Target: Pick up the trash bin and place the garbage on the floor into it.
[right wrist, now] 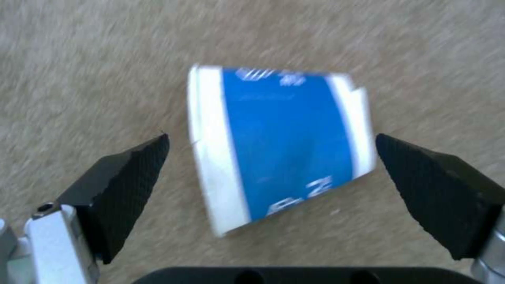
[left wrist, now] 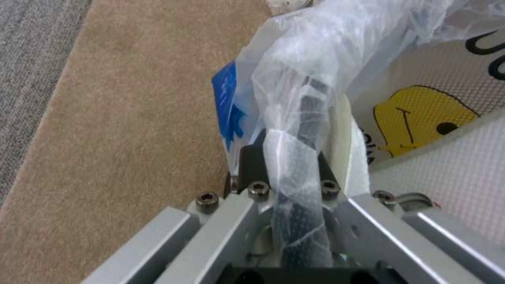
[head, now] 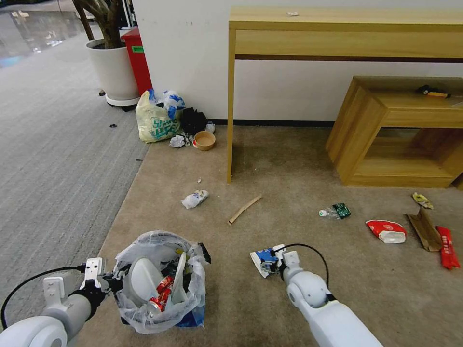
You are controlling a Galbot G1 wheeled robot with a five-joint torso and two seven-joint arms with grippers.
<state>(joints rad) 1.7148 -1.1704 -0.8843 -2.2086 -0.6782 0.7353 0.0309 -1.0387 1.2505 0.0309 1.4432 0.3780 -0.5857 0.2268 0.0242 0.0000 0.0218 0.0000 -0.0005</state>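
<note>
My left gripper [head: 113,282] is shut on the rim of the trash bin [head: 159,284], pinching the black rim and its crinkly bag [left wrist: 292,173]. White slippers [head: 144,277] and a crushed red can [head: 161,291] lie inside the bin. My right gripper [head: 272,260] is open low over a flattened blue-white paper cup [head: 263,259] on the tan floor [head: 231,308]. In the right wrist view the cup [right wrist: 279,150] lies between the two spread fingertips [right wrist: 131,173]. More garbage lies beyond: a wooden stick [head: 244,209], a plastic bottle [head: 335,211], a red-white snack bag [head: 387,230], cardboard [head: 424,230] and a red wrapper [head: 447,246].
A wooden console table's leg [head: 230,120] stands ahead, with a low wooden shelf [head: 395,130] at the right. By the wall sit a yellowish shopping bag [head: 156,120], a tan bowl [head: 204,140] and a potted plant [head: 113,70]. Grey ribbed carpet [head: 48,144] runs along the left.
</note>
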